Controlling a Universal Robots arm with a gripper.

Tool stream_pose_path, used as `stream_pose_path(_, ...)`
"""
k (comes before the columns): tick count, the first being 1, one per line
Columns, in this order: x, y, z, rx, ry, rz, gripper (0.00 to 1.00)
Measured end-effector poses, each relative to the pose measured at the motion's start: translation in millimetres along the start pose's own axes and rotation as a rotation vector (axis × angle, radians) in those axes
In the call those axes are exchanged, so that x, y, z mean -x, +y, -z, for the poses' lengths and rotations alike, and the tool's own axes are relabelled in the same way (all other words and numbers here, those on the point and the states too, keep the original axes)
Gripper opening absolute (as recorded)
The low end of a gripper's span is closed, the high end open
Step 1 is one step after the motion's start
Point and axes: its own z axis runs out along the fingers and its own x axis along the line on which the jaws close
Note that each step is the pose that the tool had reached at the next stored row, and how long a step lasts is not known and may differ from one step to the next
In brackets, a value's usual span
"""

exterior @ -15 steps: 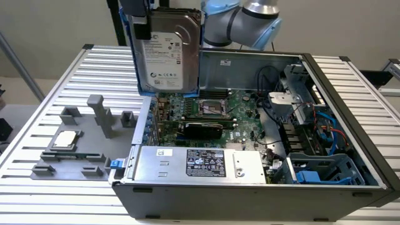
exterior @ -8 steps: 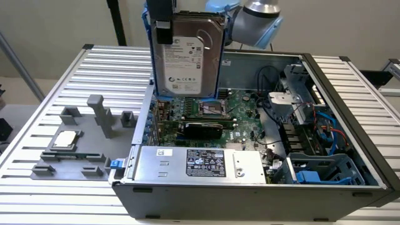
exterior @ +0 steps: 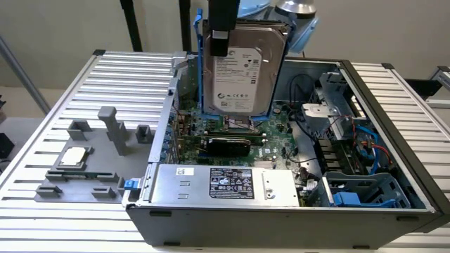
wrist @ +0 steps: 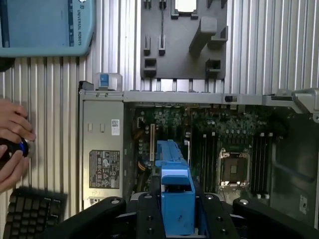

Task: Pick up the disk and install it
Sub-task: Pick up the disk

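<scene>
Closed fingers (exterior: 219,26) of the gripper (exterior: 222,46) clamp the disk (exterior: 247,68), which we see held upright, label toward the camera, in the upper centre of the exterior view, over the open computer case (exterior: 393,105) and its motherboard (exterior: 232,132). Through the wrist view we see the gripper pinching its blue carrier rail (wrist: 175,189). Lower centre sits a silver box (exterior: 225,184); at the exterior view's left, a CPU chip (exterior: 74,156) rests on a grey fixture (exterior: 77,179).

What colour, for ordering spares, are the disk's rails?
Blue rails around the disk; clearest in exterior view.
</scene>
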Motion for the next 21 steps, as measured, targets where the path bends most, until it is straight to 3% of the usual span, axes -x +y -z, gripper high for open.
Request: stream_pose_path(21,-32.4,-93.5,2.3,0.0010,-0.0002,0.000,0.00)
